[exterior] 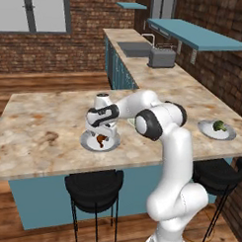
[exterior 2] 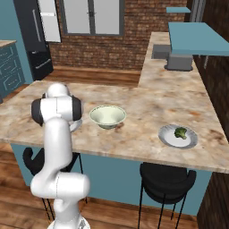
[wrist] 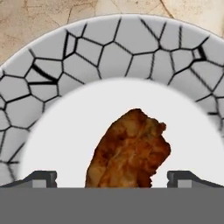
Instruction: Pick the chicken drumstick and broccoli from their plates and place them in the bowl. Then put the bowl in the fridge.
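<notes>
Two finger tips of my gripper stand wide open and hold nothing. Right between them lies the chicken drumstick, on its plate on the counter. Its long side points away from me, tipped a bit sideways. I think I just need to go down and squeeze.

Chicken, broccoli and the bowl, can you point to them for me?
chicken drumstick (wrist: 129, 151), hand view, middle of the brown meat.
broccoli (exterior 2: 180, 132), right base view, green top of the floret.
bowl (exterior 2: 108, 115), right base view, pale inside wall.
</notes>
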You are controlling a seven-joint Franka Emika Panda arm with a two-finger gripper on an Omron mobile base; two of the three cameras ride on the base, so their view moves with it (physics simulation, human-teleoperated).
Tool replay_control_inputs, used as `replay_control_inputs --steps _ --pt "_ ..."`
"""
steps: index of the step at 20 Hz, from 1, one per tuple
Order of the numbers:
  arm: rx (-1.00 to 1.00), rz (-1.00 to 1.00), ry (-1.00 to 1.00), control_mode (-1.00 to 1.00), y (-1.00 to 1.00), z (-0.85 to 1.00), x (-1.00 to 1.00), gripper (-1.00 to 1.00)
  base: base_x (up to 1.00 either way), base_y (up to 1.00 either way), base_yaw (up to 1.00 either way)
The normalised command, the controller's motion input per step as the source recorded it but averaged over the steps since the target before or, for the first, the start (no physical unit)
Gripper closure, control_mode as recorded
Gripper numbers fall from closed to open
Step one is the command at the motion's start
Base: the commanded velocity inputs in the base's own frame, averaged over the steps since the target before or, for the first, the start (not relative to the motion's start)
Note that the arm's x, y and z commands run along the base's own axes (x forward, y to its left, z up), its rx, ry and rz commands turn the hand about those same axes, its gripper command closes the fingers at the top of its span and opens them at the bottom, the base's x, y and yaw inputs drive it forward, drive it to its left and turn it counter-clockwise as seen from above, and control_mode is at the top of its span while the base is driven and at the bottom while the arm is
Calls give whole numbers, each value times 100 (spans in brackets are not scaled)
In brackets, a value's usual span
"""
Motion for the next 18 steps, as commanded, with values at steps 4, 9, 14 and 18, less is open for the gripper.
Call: replay_control_inputs --steps 4,9,14,18 --pt "0 -4 0 -100 0 -20 10 -100 0 0 0" --pt "0 -3 0 -100 1 -16 10 -100 0 0 0" --pt "0 -3 4 -100 0 -17 -5 100 0 0 0" --pt "1 -2 10 -100 -11 4 -26 100 0 0 0"
